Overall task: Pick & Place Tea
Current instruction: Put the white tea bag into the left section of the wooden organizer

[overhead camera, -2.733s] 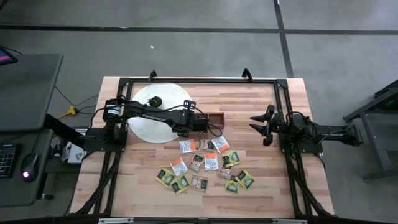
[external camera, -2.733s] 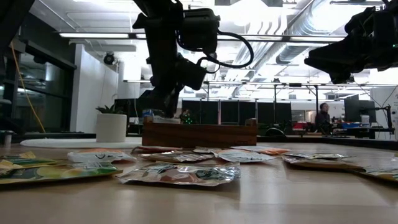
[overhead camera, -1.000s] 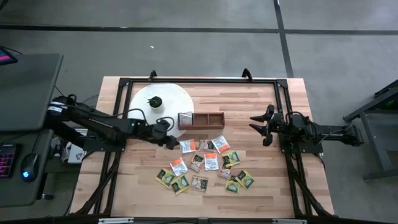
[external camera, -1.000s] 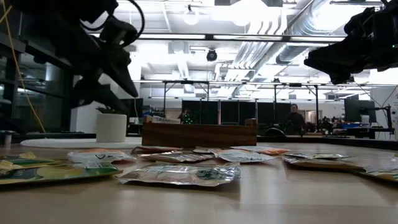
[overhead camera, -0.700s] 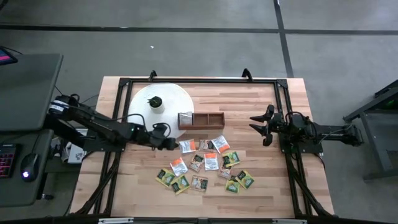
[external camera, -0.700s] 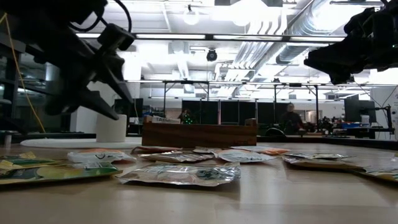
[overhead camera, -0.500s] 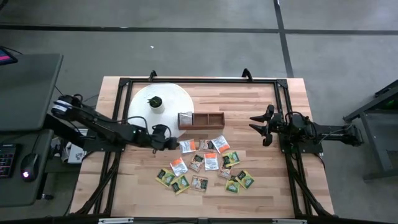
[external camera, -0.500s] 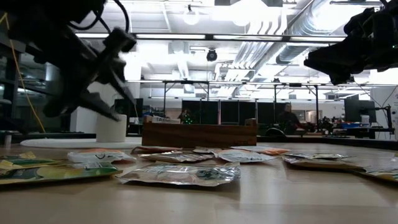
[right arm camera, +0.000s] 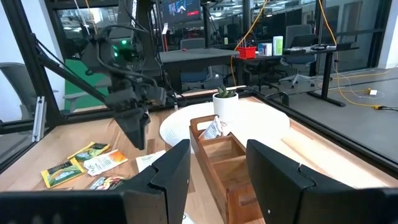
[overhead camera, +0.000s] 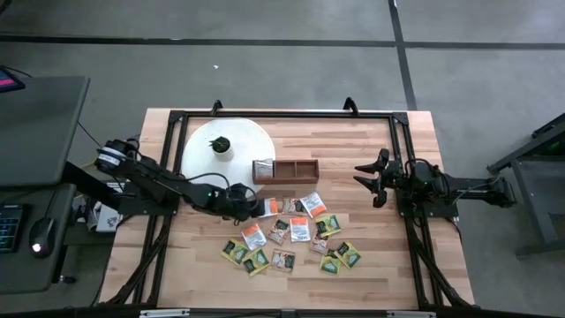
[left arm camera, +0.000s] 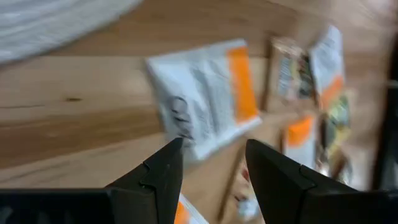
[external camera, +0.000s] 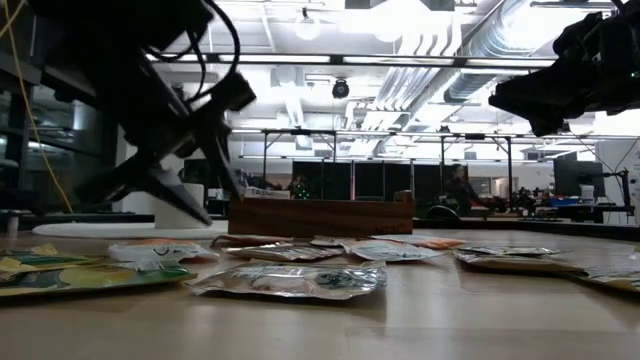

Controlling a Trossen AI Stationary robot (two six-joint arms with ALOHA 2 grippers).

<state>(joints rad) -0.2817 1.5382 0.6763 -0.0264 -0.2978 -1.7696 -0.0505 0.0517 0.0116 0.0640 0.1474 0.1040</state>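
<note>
Several small flat tea sachets (overhead camera: pixel 300 231) lie scattered on the wooden table, orange-and-white, green-and-yellow and brownish. My left gripper (overhead camera: pixel 252 207) hangs open just above the table, slanting down. It is at the left edge of the scatter, close to an orange-and-white sachet (left arm camera: pixel 208 96) that lies flat ahead of its fingertips (left arm camera: pixel 214 146). Nothing is between the fingers. One sachet (right arm camera: pixel 214 129) stands in the end compartment of the brown wooden box (overhead camera: pixel 296 170). My right gripper (overhead camera: pixel 358 176) waits open at the table's right side, level, above the table.
The long brown box (external camera: pixel 320 215) stands just beyond the sachets. A large white round disc (overhead camera: pixel 243 141) with a small potted plant (overhead camera: pixel 221 144) on it lies at the far left. A black frame (overhead camera: pixel 265 113) runs around the work area. Bare wood shows along the near edge.
My left gripper has come down and gone toward the near edge, closing in on the orange-and-white sachet at the edge of the scatter. It has rolled about its own axis on the way. Its fingers have opened wider.
</note>
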